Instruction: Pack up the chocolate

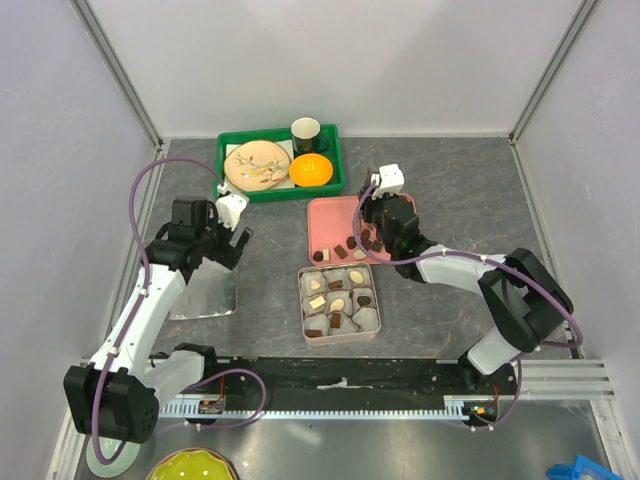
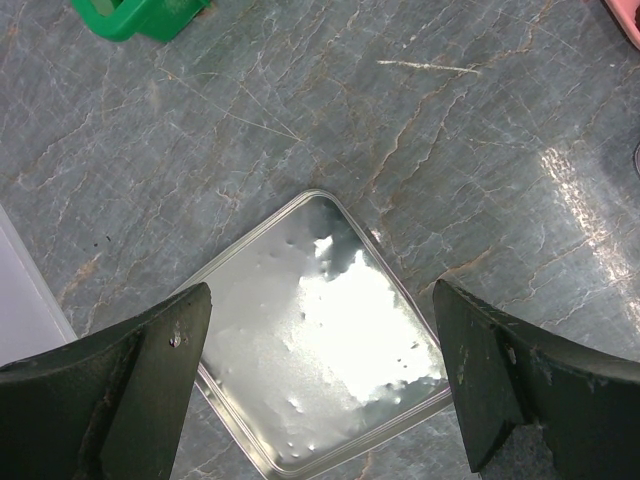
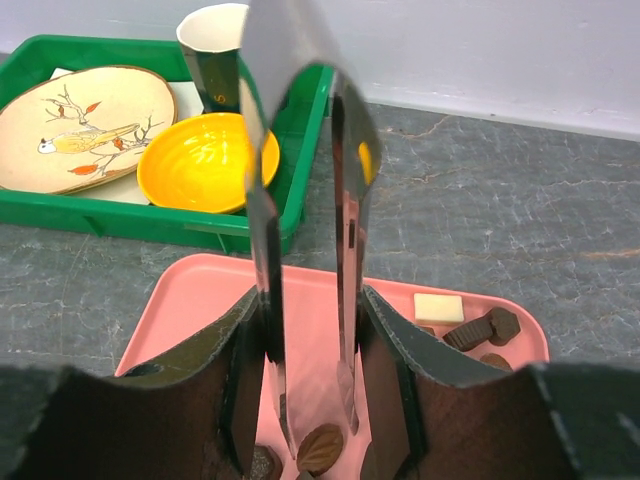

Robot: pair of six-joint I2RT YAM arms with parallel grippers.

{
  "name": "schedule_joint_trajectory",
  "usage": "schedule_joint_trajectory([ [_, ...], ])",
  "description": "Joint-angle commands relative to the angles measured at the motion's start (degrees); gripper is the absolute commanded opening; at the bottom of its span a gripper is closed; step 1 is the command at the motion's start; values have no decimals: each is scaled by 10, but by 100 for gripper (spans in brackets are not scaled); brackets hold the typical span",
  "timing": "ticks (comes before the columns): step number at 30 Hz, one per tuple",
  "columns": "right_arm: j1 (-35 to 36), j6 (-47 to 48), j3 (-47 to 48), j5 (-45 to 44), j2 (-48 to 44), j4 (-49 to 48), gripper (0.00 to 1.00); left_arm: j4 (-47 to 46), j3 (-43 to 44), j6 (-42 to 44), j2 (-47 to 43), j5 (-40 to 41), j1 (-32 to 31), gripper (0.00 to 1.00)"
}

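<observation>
- The right pincer [image 3: 310, 330] is clenched on one pair of shiny metal tongs [image 3: 258, 200], whose top end runs out of the wrist view.
- The tong tips stand on either side of one oval brown piece [image 3: 320, 449] of chocolate. I cannot tell whether they actually pinch it.
- That piece lies on the one pink tray [image 3: 200, 300]. At 2 o'clock of the tips sit a cream block [image 3: 438, 307] and a few brown pieces. Another brown one by the left finger is half hidden.
- From above, one tin [image 1: 302, 305] lined with crinkled paper cups [image 1: 365, 318] sits at 6 o'clock of the pink tray. More chocolate lies in the cups, too small to count.
- At 11 o'clock of the pink tray, one green tray [image 1: 262, 193] holds one painted plate [image 1: 255, 165], one orange bowl [image 1: 311, 170] and one dark cup [image 1: 306, 132].
- The left pincer [image 2: 320, 298] is released, jaws wide apart, and hangs above one metal lid [image 2: 330, 400]. The lid lies on the grey table [image 2: 450, 120] at 9 o'clock of the tin, its near corners hidden behind the fingers.
</observation>
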State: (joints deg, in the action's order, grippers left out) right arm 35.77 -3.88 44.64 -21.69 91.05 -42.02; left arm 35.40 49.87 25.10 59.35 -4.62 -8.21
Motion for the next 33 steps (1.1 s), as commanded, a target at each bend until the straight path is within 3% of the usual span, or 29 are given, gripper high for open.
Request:
schedule_joint_trajectory([
  [1, -2, -16, -7, 8, -11, -10, 47, -16, 3, 19, -5, 1, 1, 99],
  [12, -2, -21, -17, 10, -22, 16, 46, -15, 3, 21, -8, 1, 1, 99],
  [18, -3, -27, -10, 9, -31, 23, 34, -14, 2, 21, -8, 1, 1, 99],
  [23, -2, -21, 6, 19, -46, 22, 31, -14, 3, 20, -10, -1, 1, 99],
  [33, -3, -8, 12, 10, -64, 34, 32, -12, 4, 21, -10, -2, 1, 99],
])
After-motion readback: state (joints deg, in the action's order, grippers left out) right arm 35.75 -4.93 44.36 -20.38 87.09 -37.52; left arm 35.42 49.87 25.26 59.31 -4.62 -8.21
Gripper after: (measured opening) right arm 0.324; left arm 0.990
